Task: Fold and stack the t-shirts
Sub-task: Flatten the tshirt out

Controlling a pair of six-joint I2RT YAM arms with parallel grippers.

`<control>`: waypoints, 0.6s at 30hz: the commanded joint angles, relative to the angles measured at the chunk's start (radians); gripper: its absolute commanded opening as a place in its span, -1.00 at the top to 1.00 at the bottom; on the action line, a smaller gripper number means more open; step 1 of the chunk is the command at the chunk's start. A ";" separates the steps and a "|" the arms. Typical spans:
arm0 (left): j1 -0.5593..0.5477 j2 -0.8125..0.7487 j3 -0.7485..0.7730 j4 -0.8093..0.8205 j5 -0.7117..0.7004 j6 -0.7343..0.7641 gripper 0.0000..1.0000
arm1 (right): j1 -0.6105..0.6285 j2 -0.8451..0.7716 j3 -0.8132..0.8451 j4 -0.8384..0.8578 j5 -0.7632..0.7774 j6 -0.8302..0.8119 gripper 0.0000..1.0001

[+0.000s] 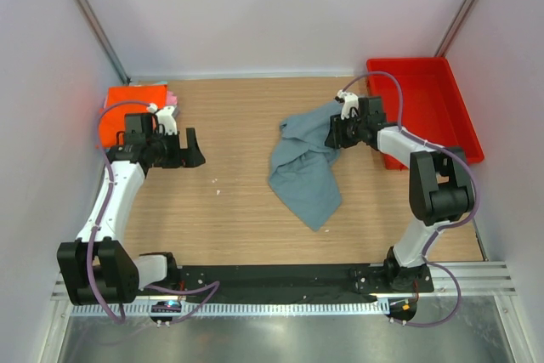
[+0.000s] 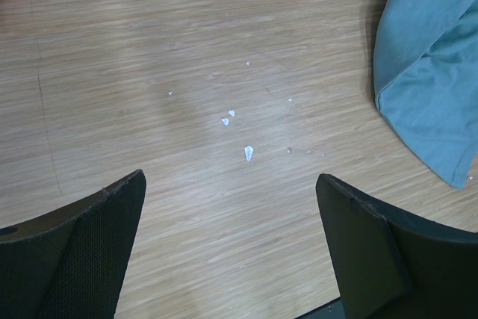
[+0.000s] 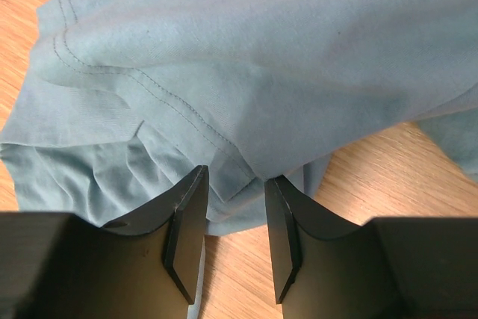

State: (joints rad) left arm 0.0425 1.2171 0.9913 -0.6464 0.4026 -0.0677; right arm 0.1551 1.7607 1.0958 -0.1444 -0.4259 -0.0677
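Observation:
The grey-blue t-shirt [image 1: 306, 172] lies crumpled in the middle of the table, its upper right part bunched up toward my right gripper [image 1: 336, 135]. In the right wrist view the jaws of that gripper [image 3: 235, 177] stand partly apart, with a stitched hem of the shirt [image 3: 261, 57] lying between the tips and bare wood showing in the gap behind. An orange t-shirt [image 1: 127, 104] and a pink one [image 1: 172, 99] lie at the back left. Next to them my left gripper [image 1: 194, 149] hangs wide open over bare wood [image 2: 230, 178], with the grey-blue shirt [image 2: 429, 72] off to its right.
A red plastic bin [image 1: 425, 99] stands at the back right, just behind the right arm. Small white scraps [image 2: 248, 152] lie on the wood in front of the left gripper. White walls close the table on three sides.

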 commanded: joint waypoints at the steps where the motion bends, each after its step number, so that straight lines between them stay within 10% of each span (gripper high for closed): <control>1: 0.007 -0.024 -0.003 0.021 0.001 0.016 -0.92 | -0.002 -0.010 0.030 0.062 -0.036 0.014 0.17; 18: 0.007 -0.031 -0.008 0.022 0.001 0.016 -0.93 | -0.003 0.028 0.062 0.022 -0.056 0.037 0.31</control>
State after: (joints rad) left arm 0.0425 1.2167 0.9844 -0.6453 0.4023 -0.0673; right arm 0.1551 1.7905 1.1175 -0.1307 -0.4572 -0.0448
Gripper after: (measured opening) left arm 0.962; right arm 0.347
